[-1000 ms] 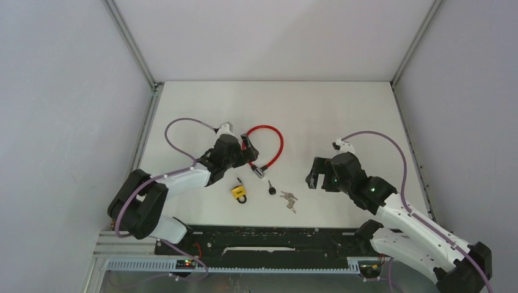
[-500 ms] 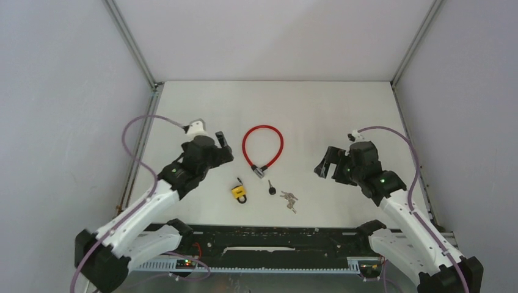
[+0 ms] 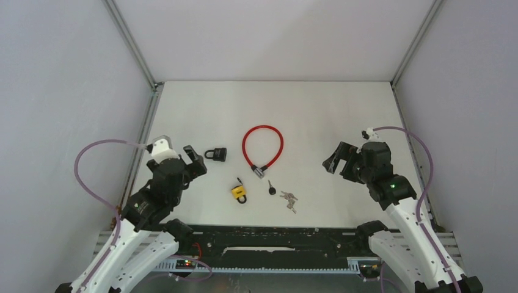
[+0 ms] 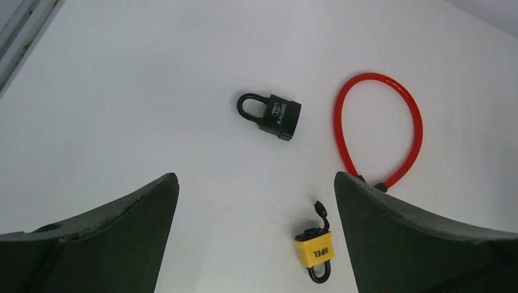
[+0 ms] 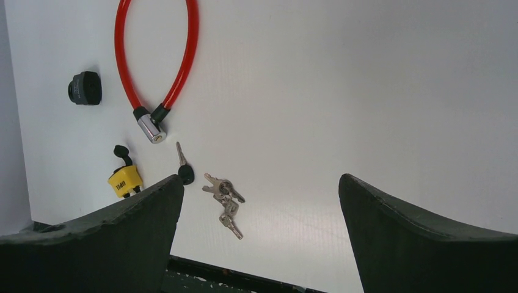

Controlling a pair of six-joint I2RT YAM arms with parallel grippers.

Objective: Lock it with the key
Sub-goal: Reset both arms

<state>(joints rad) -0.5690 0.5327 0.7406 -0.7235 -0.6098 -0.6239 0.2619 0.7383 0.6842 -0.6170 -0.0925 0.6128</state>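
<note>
A black padlock [image 3: 215,154] lies on the white table, also in the left wrist view [image 4: 273,116] and right wrist view [image 5: 83,88]. A yellow padlock [image 3: 239,191] [image 4: 316,250] [image 5: 124,179] lies nearer the front. A red cable lock [image 3: 262,146] [image 4: 379,134] [image 5: 157,61] forms a loop at centre. A black-headed key [image 3: 271,187] [image 5: 184,168] and a bunch of silver keys [image 3: 289,199] [image 5: 225,202] lie in front of it. My left gripper [image 3: 190,160] [image 4: 256,244] is open and empty, left of the black padlock. My right gripper [image 3: 339,160] [image 5: 259,244] is open and empty, right of the keys.
Grey enclosure walls with metal corner rails [image 3: 143,131] bound the table on the left, back and right. A black base rail [image 3: 275,235] runs along the near edge between the arm bases.
My left arm has pulled back left and toward the front, uncovering the black padlock lying on the table. My right arm has drawn back to the right. The locks and keys have not moved.
</note>
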